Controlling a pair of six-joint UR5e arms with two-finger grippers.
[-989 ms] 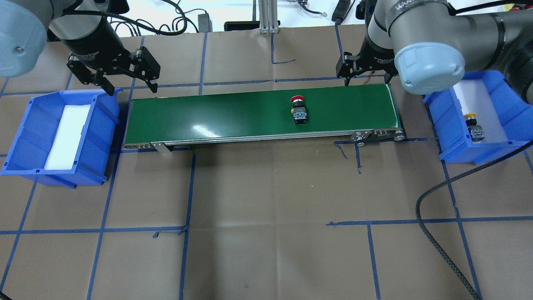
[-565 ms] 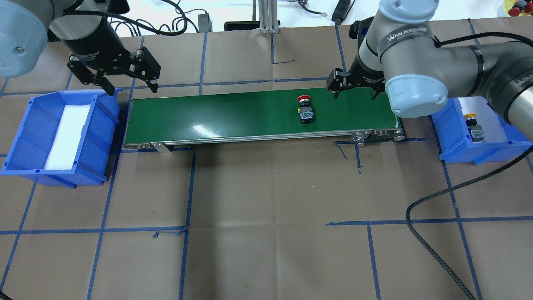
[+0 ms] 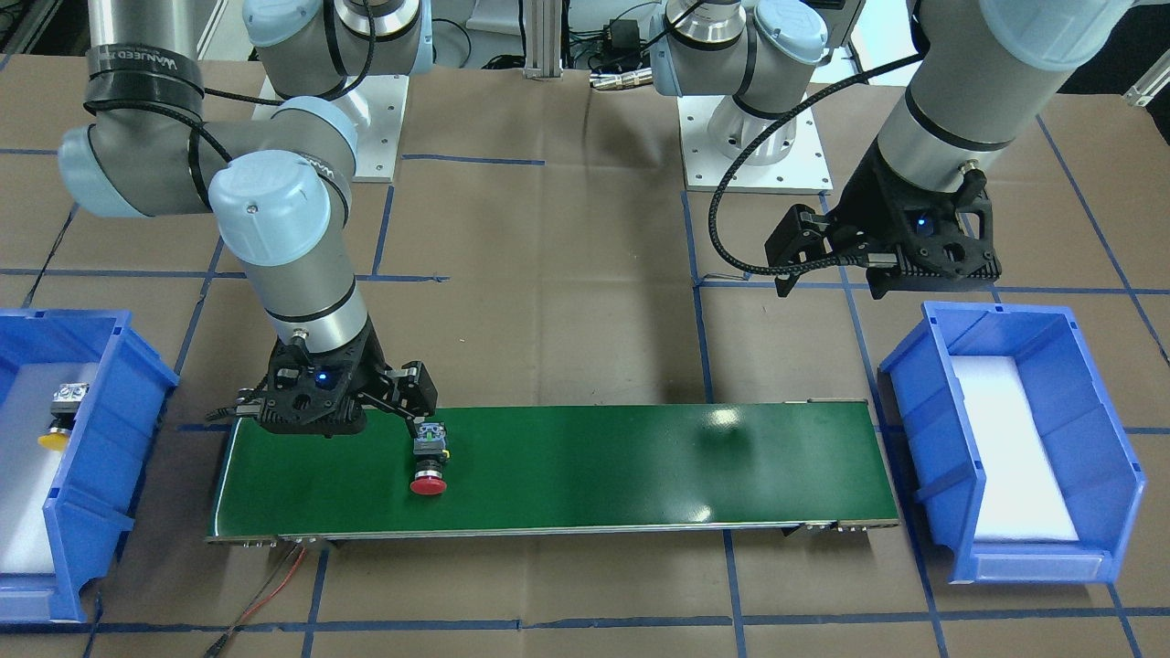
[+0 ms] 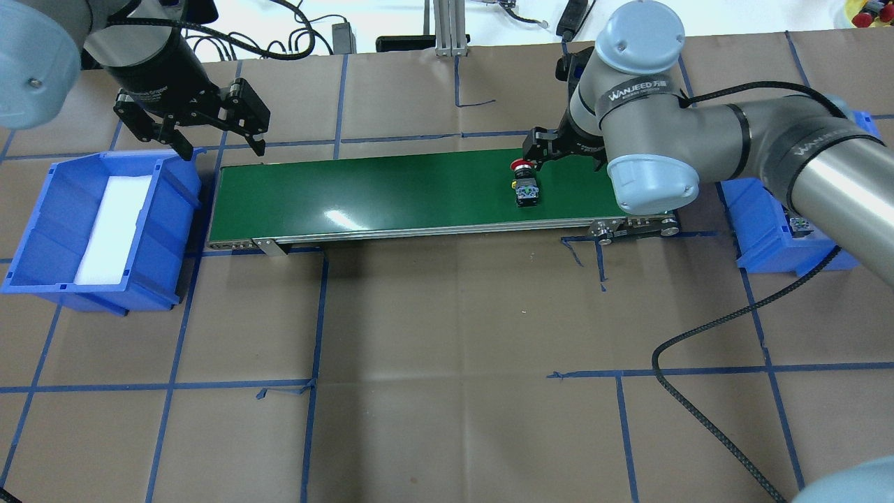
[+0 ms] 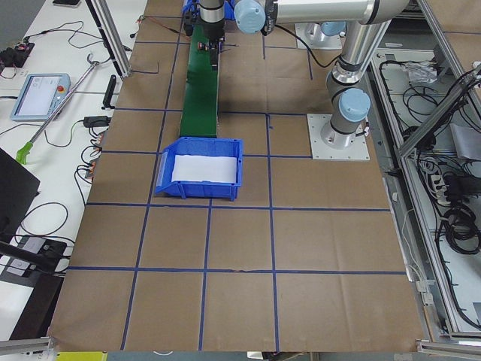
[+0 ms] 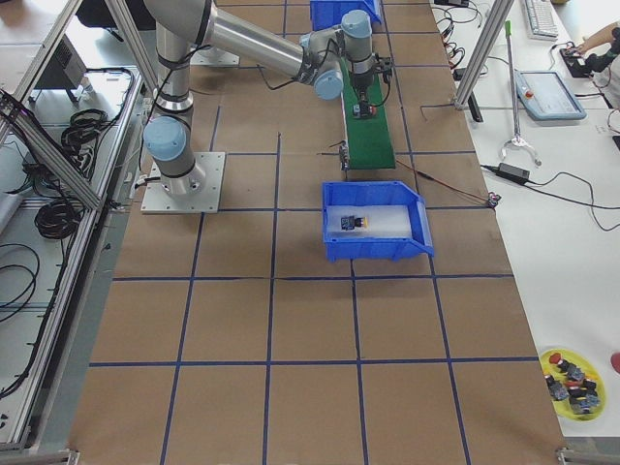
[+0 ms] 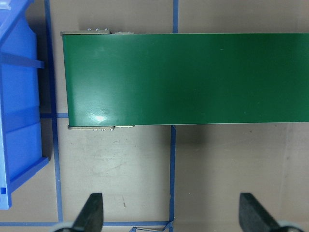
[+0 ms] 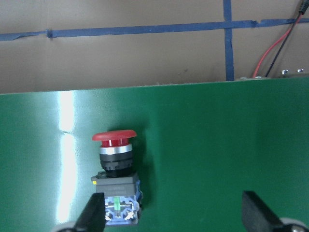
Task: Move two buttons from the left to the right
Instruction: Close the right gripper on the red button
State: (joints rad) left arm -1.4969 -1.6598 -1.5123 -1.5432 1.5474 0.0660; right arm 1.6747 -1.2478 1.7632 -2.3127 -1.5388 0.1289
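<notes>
green belt (image 4: 391, 188) spans the far half of the table (image 4: 454, 314); we see bare brown paper (image 4: 209, 433) nearer. the red button (image 4: 525, 187) lies toward the belt's right end, below the right gripper (image 8: 174, 220), jaws spread wide. left gripper (image 4: 220, 143), jaws also spread, hangs past the belt's far left corner. yellow button (image 3: 62, 416) rests in the right-edge bin (image 3: 110, 366); left-edge bin (image 4: 42, 209) holds white foam (image 4: 112, 230).

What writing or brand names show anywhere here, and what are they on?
"WANJEED": black band on the right arm.
"WANJEED": a second band, farther up that arm.
White lettering on the black body of the left tool: too small to read.
Markings on the red button: blurred.
</notes>
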